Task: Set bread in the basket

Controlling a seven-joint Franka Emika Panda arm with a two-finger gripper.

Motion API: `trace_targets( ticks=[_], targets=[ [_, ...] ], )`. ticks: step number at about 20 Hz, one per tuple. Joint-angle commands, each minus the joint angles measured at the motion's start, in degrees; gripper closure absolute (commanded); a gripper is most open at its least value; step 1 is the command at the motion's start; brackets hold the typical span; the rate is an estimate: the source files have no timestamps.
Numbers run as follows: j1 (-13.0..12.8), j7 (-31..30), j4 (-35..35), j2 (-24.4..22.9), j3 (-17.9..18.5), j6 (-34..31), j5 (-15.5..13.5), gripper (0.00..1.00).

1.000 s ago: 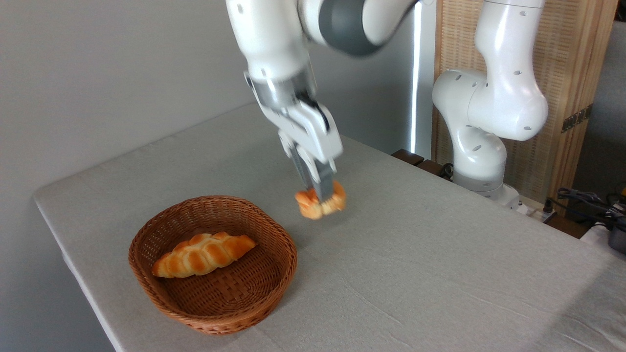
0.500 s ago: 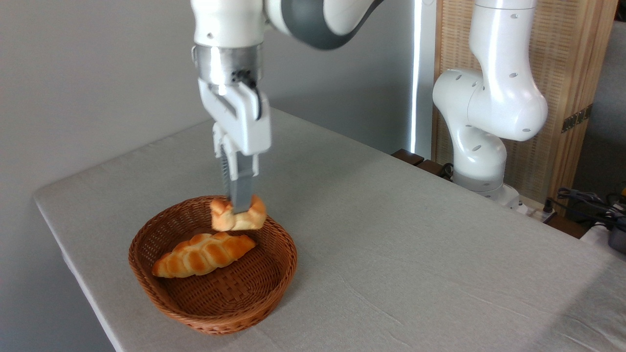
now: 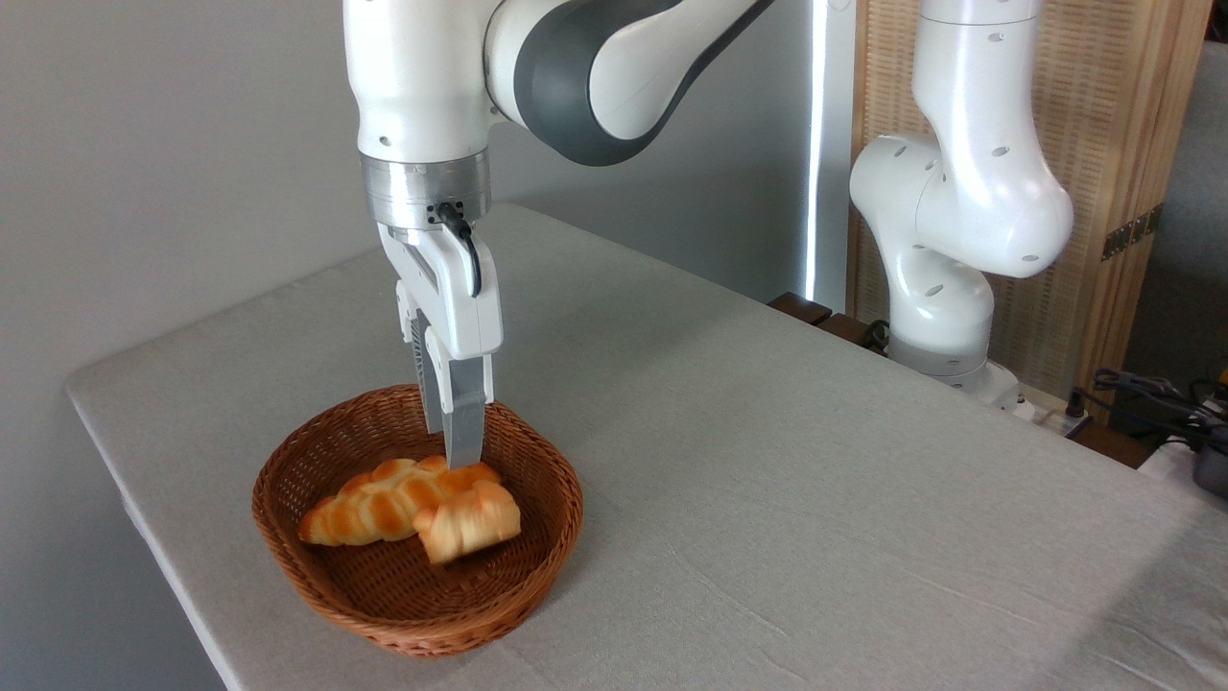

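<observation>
I am watching from the fixed camera as the bun (image 3: 468, 521) is lying inside the basket (image 3: 317, 581), slightly blurred, resting against the near right end of the braided loaf (image 3: 384, 499) already there. Half a second ago the bun was hanging clamped in the gripper (image 3: 459, 443) just above the basket's far rim; a second ago it was being carried over the table (image 3: 815, 499), to the right of the basket. Now the gripper is poised empty above the basket, its fingertips near the loaf's top, with the bun below and clear of them. I am seeing the fingers edge-on, so I cannot tell how far apart they are standing. I am judging that the bun has just been dropped and the task is essentially complete; only pulling the arm away from the basket seems to be left.
</observation>
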Motion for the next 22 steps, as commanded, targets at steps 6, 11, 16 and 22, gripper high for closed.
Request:
trace_targets(
  ticks=[6, 11, 16, 22],
  targets=[
    [-0.4, -1.7, 2.1, -1.9, 0.5, -2.5, 0.3, 0.0],
    [0.5, -4.4, 16.5, 0.5, 1.2, -24.1, 0.1, 0.0],
    [0.8, -7.7, 23.2, 2.1, 4.4, -31.1, -4.7, 0.0],
    [6.5, -7.3, 22.7, 1.7, -0.9, -31.1, -4.1, 0.0]
  ],
)
